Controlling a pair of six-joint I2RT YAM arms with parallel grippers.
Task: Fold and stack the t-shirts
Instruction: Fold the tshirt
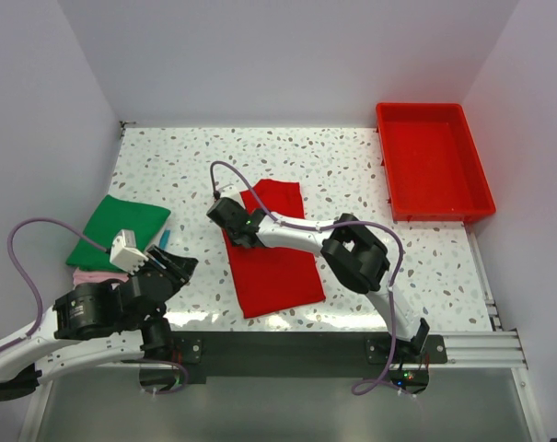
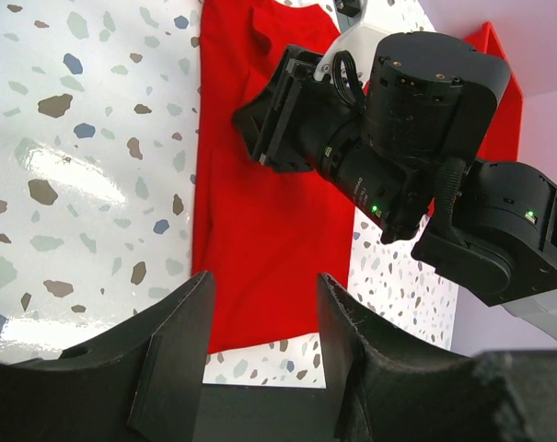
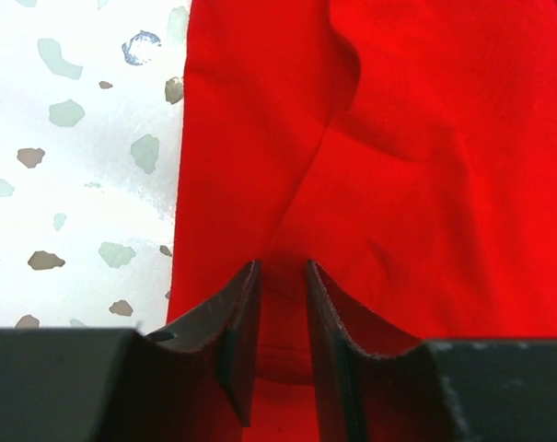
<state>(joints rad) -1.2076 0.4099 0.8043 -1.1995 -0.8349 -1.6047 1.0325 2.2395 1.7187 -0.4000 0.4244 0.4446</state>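
Note:
The bright red t-shirt [image 1: 278, 267] lies as a long folded strip in the middle of the table. My right gripper [image 1: 230, 221] is down on its left edge near the far end. In the right wrist view the jaws [image 3: 281, 267] are nearly closed, still closing over the red cloth [image 3: 425, 166]. My left gripper [image 1: 181, 267] is open and empty, hovering left of the shirt's near end. It faces the red cloth [image 2: 269, 212] in its own view [image 2: 264, 281]. A folded green t-shirt [image 1: 121, 228] lies on a pale pink one [image 1: 92, 275] at the left.
A rigid red plastic tray [image 1: 435, 166] stands at the back right. A small teal piece [image 1: 165, 238] shows beside the green shirt. The right arm [image 2: 416, 138] reaches across over the red shirt. The table's dark front rail [image 1: 287, 345] runs along the near edge.

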